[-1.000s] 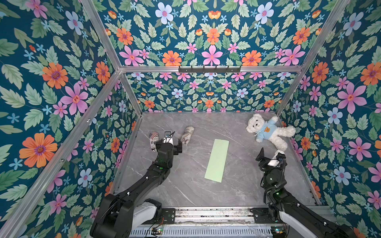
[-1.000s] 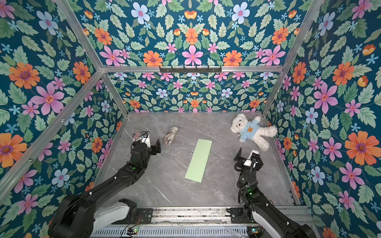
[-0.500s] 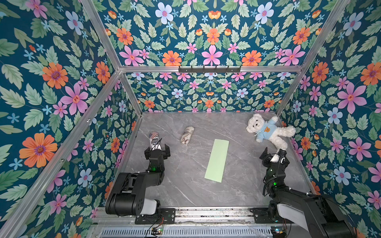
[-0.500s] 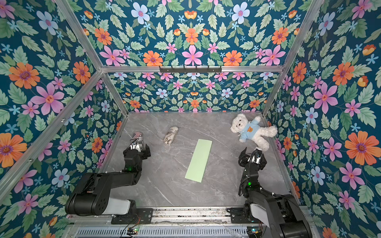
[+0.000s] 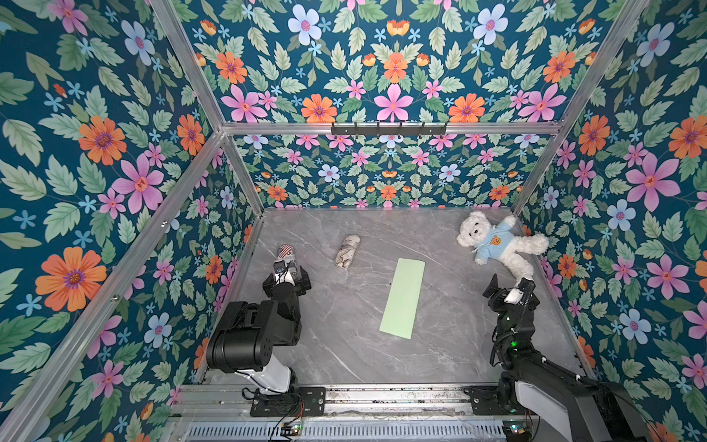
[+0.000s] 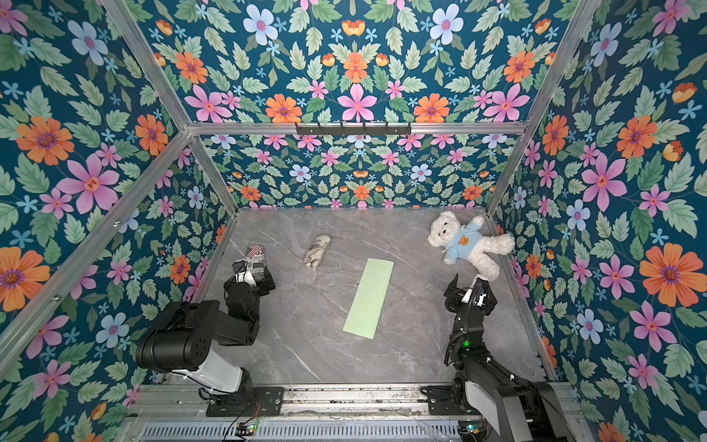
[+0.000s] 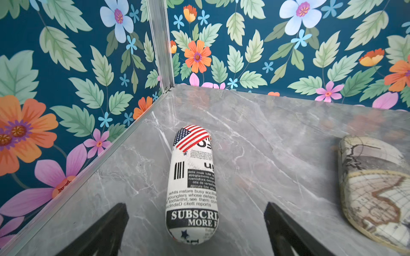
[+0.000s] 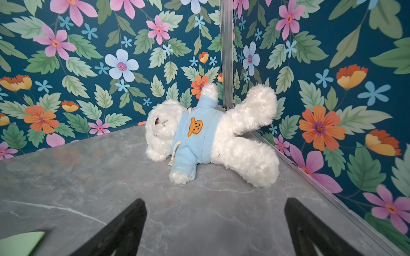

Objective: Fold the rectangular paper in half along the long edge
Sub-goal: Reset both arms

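A grey marble-patterned tabletop (image 5: 344, 352) sits inside an enclosure with floral-papered walls, seen from above. The rectangular paper (image 5: 402, 298) (image 6: 369, 298), a thin, plain, pale mint-green sheet, lies flat near the middle of the table between the two arms. It looks long and narrow, and its long edges run from near to far, with the far end leaning slightly right. Nothing touches it.

At the left side, the left gripper (image 5: 287, 276) (image 7: 195, 205) has its black fingers spread wide and holds nothing. Just beyond it lies a soft cylindrical pouch (image 5: 285, 253) (image 7: 192, 177) printed with newspaper text and an American flag. Right of the pouch lies a rounded beige case (image 5: 347, 250) (image 7: 375, 188) printed with an old map.

At the right side, the right gripper (image 5: 509, 286) (image 8: 215, 201) is also spread wide and empty. It points at a white plush teddy bear (image 5: 493, 241) (image 8: 199, 137) in a pale blue jumper, which lies on its back in the far right corner. A green corner of the paper (image 8: 22, 241) shows in the right wrist view.
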Motion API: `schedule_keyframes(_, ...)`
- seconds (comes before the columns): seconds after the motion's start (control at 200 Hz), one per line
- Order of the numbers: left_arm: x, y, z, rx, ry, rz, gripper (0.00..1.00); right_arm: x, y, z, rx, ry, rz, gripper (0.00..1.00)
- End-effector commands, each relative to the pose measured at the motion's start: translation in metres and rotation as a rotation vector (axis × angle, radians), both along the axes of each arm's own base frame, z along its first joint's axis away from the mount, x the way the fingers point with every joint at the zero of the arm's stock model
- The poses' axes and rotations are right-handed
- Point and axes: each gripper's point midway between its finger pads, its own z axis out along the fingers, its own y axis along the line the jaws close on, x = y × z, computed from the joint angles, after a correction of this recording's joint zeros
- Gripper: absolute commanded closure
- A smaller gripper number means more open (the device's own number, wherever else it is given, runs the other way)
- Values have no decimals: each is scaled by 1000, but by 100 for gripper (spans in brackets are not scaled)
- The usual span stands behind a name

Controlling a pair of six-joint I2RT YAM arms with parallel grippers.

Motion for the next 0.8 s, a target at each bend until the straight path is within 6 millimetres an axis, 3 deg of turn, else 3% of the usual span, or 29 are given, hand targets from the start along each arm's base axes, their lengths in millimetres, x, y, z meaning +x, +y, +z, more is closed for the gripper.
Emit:
schedule_keyframes(0.0,2,3,4,-8,-13,19,0,5,9,21,14,-111,59,1)
schedule_keyframes(0.11,3,3,5,-7,-18,21,0,16,3,21,17,-141,24,1)
schedule_keyframes(0.185,3,3,5,-6,-16,21,0,30,9,5,-2,-95,55,1)
schedule_keyframes(0.245,3,3,4,-4,-11,17,0,31,8,11,1,-121,54,1)
schedule_keyframes(0.285,4,2,4,-4,-12,15,0,36,9,-3,20,-40,73,1)
schedule_keyframes(0.365,4,2,4,-5,-10,14,0,40,2,4,26,-81,58,1)
schedule_keyframes(0.395,4,2,4,-5,-10,14,0,42,2,-7,39,-23,53,1)
schedule_keyframes(0.445,4,2,4,-5,-10,13,0,45,2,-5,44,-31,61,1)
schedule_keyframes(0.56,4,2,4,-5,-11,15,0,40,11,-4,19,-40,120,1)
schedule_keyframes(0.795,6,0,3,-2,-3,5,0,41,12,0,19,-59,120,1)
